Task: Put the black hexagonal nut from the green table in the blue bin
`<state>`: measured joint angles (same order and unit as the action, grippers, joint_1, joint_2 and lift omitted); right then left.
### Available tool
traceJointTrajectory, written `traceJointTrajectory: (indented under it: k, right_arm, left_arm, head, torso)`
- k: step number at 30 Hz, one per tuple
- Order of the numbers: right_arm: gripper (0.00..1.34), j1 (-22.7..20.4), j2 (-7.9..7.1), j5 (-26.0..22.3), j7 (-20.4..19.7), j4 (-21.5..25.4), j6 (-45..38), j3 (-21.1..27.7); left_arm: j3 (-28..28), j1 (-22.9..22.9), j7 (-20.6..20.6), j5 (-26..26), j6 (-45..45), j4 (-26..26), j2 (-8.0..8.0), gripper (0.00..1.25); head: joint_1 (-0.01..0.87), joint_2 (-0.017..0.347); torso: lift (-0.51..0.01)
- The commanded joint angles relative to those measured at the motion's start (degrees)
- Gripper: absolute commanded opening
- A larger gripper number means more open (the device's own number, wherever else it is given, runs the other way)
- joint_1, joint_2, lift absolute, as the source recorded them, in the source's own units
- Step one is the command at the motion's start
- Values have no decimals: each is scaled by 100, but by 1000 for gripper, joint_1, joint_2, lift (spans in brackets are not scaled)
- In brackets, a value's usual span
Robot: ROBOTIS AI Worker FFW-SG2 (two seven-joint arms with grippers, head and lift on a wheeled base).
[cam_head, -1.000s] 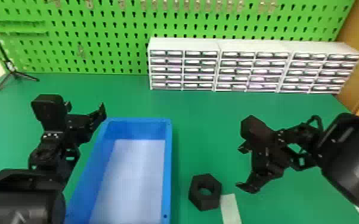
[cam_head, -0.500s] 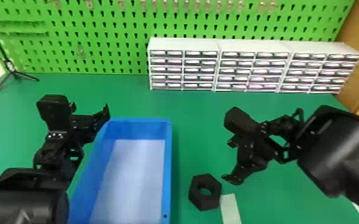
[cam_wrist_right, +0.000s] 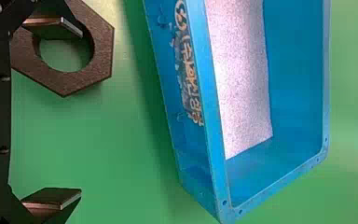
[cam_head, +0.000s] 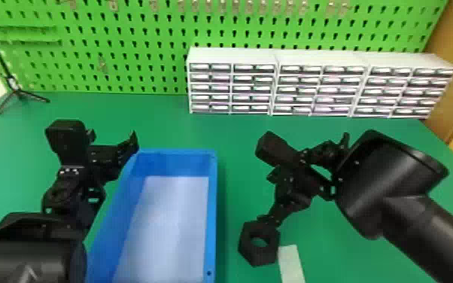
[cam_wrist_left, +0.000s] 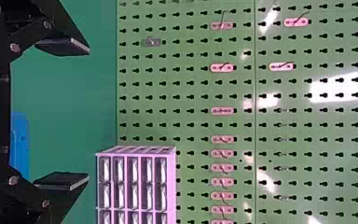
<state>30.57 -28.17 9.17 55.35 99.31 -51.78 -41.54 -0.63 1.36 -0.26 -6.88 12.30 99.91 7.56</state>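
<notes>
Blue bin (cam_head: 211,210), head view: held a pale sheet (cam_head: 169,225) on its floor. White drawer units (cam_head: 233,56) stood behind. Black hexagonal nut (cam_head: 262,256) lay outside the bin, on the green table (cam_head: 139,120), near the right gripper (cam_head: 306,180); the left gripper (cam_head: 113,136) was at the bin's other side.

Left wrist view: fingers (cam_wrist_left: 65,45) spread; drawers beyond.

Right wrist view: fingers (cam_wrist_right: 70,198) spread wide, one overlapping the nut's hole.

Blue bin (cam_head: 211,210), white strip (cam_head: 291,263): near ends cut off, head view. Drawers (cam_head: 254,88): contents too blurred.
</notes>
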Motion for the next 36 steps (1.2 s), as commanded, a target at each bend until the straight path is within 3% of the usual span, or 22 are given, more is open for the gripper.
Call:
traceJointTrajectory:
  k: [1,15,36]
  right_arm:
    - [1223,2,242,225,64,-290,-7,-12]
    - [1170,98,594,594,116,-1028,257,-311]
    - [1152,230,541,524,108,-1520,494,-531]
  left_arm:
    - [-8,-4,0,-7,0,3,0,942]
    - [-25,-4,0,-24,-17,3,0,942]
    - [-60,5,0,-42,-35,3,0,942]
  head:
    - [683,28]
    - [683,28]
    - [683,28]
  torso:
    - [-96]
    - [-96]
    - [-96]
